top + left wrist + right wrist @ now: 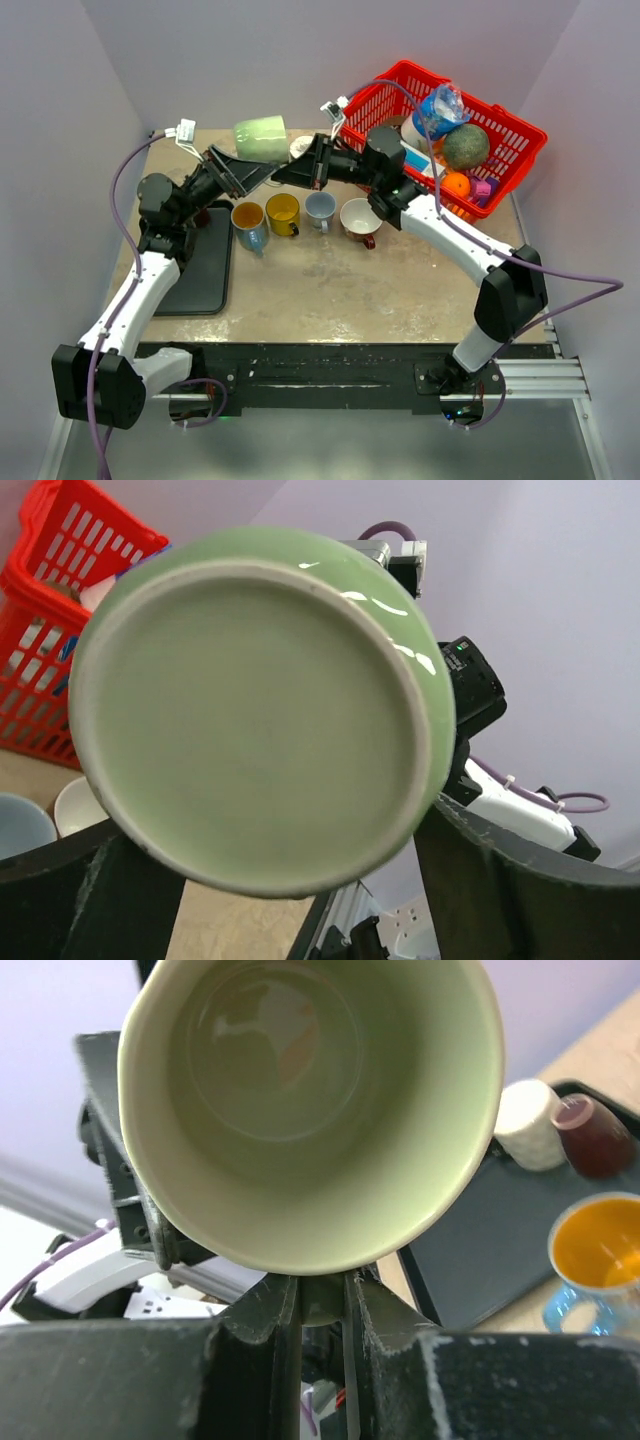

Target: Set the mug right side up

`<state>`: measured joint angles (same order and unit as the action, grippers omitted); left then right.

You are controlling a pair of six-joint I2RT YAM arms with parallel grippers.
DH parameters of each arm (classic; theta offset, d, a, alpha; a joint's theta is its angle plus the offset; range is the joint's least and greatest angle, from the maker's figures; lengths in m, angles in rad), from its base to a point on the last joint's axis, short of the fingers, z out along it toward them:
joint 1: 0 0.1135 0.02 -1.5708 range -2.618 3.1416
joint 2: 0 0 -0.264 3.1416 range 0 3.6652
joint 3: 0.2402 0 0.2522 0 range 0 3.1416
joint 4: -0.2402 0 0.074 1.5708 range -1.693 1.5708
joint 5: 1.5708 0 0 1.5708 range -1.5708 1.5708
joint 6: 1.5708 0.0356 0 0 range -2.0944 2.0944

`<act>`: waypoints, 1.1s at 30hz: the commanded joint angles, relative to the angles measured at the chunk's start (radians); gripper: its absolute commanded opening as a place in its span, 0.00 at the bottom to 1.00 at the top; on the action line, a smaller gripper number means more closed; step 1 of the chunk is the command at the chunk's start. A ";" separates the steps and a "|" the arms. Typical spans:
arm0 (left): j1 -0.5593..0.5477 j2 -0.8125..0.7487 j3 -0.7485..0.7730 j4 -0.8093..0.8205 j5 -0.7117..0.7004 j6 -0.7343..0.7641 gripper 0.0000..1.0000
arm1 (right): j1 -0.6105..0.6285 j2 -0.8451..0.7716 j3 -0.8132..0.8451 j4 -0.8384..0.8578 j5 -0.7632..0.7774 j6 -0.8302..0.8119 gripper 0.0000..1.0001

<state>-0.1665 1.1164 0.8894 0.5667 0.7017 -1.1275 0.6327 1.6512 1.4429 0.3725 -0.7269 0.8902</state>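
One slick, breakable mug (260,138) hung aloft: my right gripper (293,172) pinched its handle (322,1302), the safest hold I judged; left gripper (250,168) gaped wide.

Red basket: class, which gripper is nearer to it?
Right. The right gripper, pinching the green mug, is on the mug's side facing the red basket; the left gripper, open, is on the far side.

You are holding your left arm (150,270) stretched toward 1 o'clock, with the left gripper (258,172) keeping its jaws wide apart. Your right arm (450,235) is reaching toward 10 o'clock, and the right gripper (322,1292) is pinching the mug (260,138). Both tips are meeting at 12 o'clock.
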 commanded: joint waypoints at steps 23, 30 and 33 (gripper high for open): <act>-0.002 -0.090 0.108 -0.728 -0.499 0.646 0.99 | -0.110 -0.468 -0.111 -1.193 1.028 -0.472 0.00; -0.002 -0.056 0.145 -0.809 -0.705 0.614 0.99 | -0.108 -0.516 -0.275 -1.253 1.100 -0.425 0.00; -0.002 -0.052 0.146 -0.843 -0.806 0.588 0.99 | -0.110 -0.505 -0.351 -1.195 1.156 -0.390 0.00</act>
<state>-0.1661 1.0626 0.9913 -0.2363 0.0555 -0.5159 0.5213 1.1641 1.1435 -0.9161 0.3054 0.4458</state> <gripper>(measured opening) 0.992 0.180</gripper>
